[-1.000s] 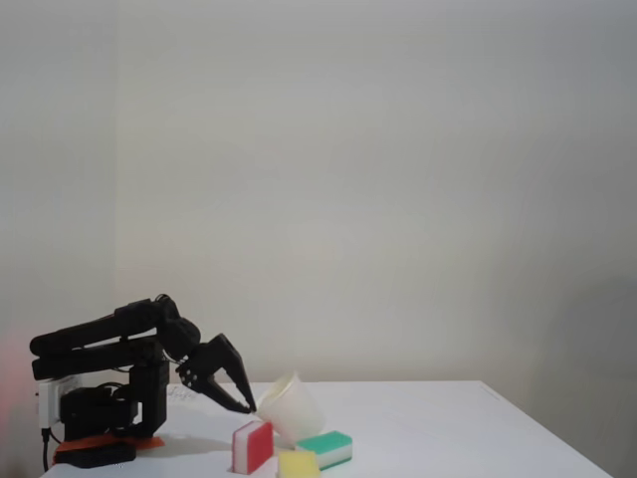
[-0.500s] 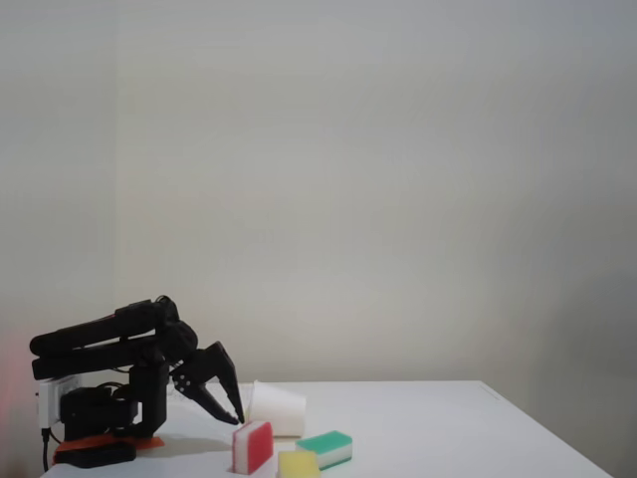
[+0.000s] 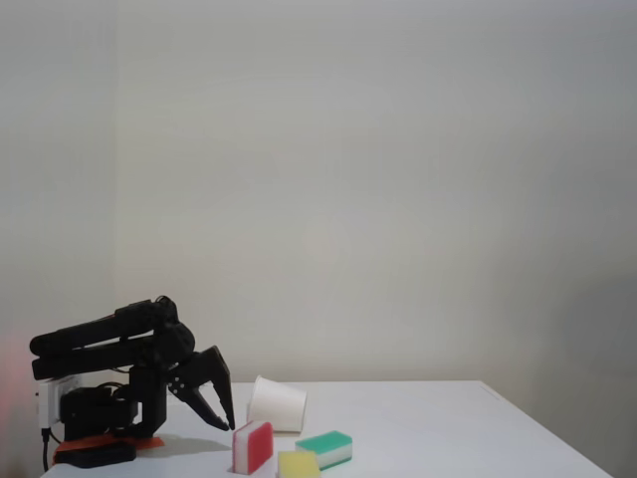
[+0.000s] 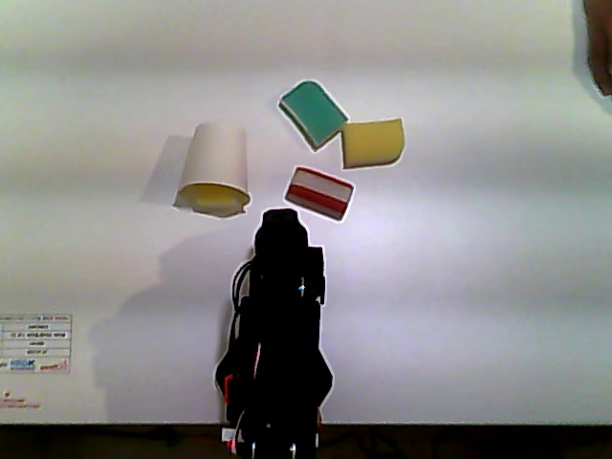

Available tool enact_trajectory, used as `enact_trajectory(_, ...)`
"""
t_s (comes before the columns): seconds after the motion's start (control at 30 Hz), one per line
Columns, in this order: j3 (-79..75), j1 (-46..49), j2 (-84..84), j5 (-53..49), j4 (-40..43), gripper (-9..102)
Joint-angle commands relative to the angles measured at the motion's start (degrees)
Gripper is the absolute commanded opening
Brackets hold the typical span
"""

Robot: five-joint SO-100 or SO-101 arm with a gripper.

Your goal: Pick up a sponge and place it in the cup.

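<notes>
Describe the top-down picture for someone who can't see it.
A white cup lies tipped on its side on a white table, mouth toward a black robot arm. To its right sit three sponges: red-and-white, green, yellow.

sponges (image 4: 330,143) crowd cup (image 4: 214,170), bare table (image 4: 478,287) elsewhere

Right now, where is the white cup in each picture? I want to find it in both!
Fixed view: the cup lies tipped on its side on the table, low and left of centre, just right of the gripper.
Other view: the cup is upper left, its mouth facing the arm.
Shared landmark: the red-and-white sponge sits close beside the cup in both.
</notes>
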Motion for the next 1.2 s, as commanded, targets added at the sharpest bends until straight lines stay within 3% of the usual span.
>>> enact_trajectory(0.0,-0.53,0.79,0.0,-0.7,0.35,0)
enact_trajectory(0.23,-0.53,0.79,0.0,-0.7,-0.97,0)
enact_trajectory(0.47,-0.53,0.62,0.0,-1.23,-8.7,0)
enact_trajectory(0.67,-0.53,0.62,-0.09,-1.49,-8.96,0)
enact_trajectory(1.17,-0.53,0.88,0.0,-1.23,7.21,0)
